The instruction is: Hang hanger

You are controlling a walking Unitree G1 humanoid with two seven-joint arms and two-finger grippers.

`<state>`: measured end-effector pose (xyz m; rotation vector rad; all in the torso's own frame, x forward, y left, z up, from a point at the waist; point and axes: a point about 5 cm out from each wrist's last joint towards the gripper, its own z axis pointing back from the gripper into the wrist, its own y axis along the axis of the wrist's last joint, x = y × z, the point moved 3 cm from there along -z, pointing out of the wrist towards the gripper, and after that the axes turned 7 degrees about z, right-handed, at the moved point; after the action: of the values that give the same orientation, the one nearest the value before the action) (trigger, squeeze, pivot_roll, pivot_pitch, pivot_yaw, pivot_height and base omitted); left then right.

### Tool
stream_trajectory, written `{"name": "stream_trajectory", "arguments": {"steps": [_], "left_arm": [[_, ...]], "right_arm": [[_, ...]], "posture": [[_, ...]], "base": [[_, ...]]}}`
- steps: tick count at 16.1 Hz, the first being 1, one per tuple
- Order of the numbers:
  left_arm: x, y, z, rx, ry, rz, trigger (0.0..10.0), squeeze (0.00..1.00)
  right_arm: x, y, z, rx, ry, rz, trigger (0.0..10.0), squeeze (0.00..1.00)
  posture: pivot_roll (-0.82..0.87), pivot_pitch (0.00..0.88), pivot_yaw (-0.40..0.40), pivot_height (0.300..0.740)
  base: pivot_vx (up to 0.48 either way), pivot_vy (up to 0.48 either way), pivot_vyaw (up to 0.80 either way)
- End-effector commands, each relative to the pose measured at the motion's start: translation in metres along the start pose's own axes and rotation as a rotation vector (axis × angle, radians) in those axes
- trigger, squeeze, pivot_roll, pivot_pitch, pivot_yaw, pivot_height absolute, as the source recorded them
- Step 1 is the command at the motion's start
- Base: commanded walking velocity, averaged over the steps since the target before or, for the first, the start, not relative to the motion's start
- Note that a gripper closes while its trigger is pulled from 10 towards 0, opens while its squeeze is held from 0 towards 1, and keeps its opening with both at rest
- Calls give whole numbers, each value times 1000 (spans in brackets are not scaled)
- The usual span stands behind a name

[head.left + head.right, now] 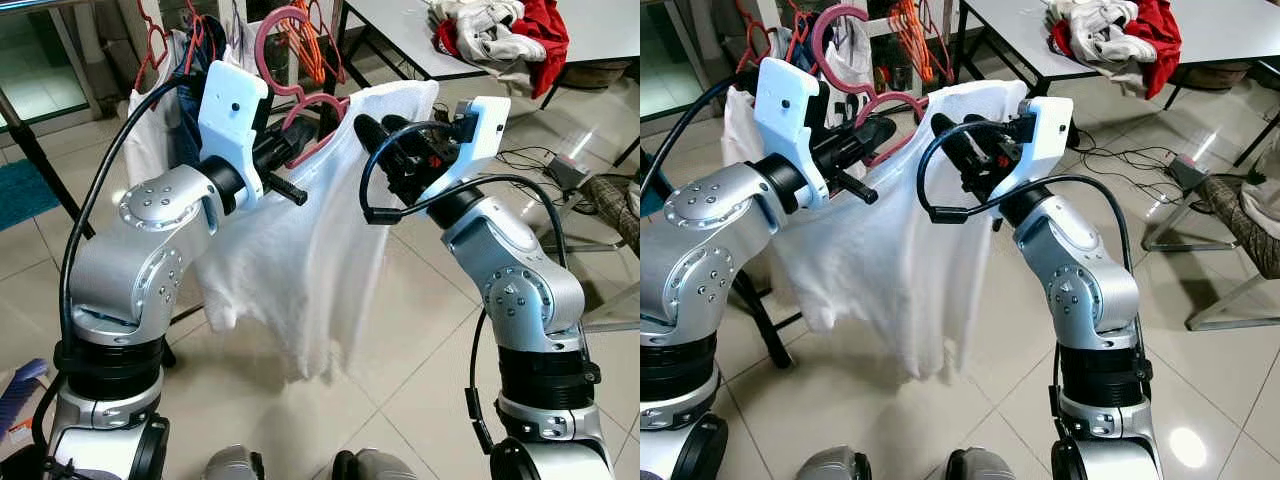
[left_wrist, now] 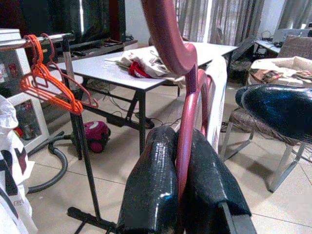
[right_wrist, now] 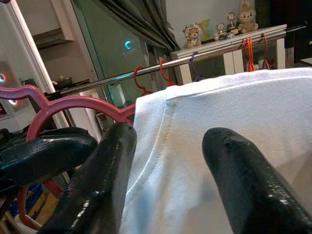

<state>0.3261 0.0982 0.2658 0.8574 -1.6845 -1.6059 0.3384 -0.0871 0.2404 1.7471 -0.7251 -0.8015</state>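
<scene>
A dark pink hanger [image 1: 318, 101] carries a white T-shirt [image 1: 300, 250] that hangs down between my arms. At chest height my left gripper [image 1: 290, 140] is shut on the hanger's neck [image 2: 187, 112], just below the hook. My right gripper [image 3: 170, 134] is open at the shirt's right shoulder [image 3: 234, 102], one finger on each side of the shoulder seam. Behind the shirt runs a metal clothes rail [image 3: 146, 73] with other hangers on it.
Orange hangers [image 2: 48, 83] and clothes hang on the rack ahead, whose black leg [image 1: 30, 150] slants down at the left. A white table [image 1: 400, 30] with a pile of clothes [image 1: 500, 30] stands at back right. Cables [image 1: 530, 155] and a chair frame [image 1: 1200, 250] lie right.
</scene>
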Motion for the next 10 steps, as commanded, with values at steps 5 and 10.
{"name": "stream_trajectory", "arguments": {"steps": [5,10], "left_arm": [[10,8,-2,36,-48,-9,10000,0],[12,9,-3,38,-63,-10,10000,0]], "right_arm": [[-12,1,3,-9,102,-27,10000,655],[-12,2,2,0,102,-37,10000,1000]], "posture": [[-9,42,-76,740],[-9,41,-75,740]], "base": [[0,0,0],[0,0,0]]}}
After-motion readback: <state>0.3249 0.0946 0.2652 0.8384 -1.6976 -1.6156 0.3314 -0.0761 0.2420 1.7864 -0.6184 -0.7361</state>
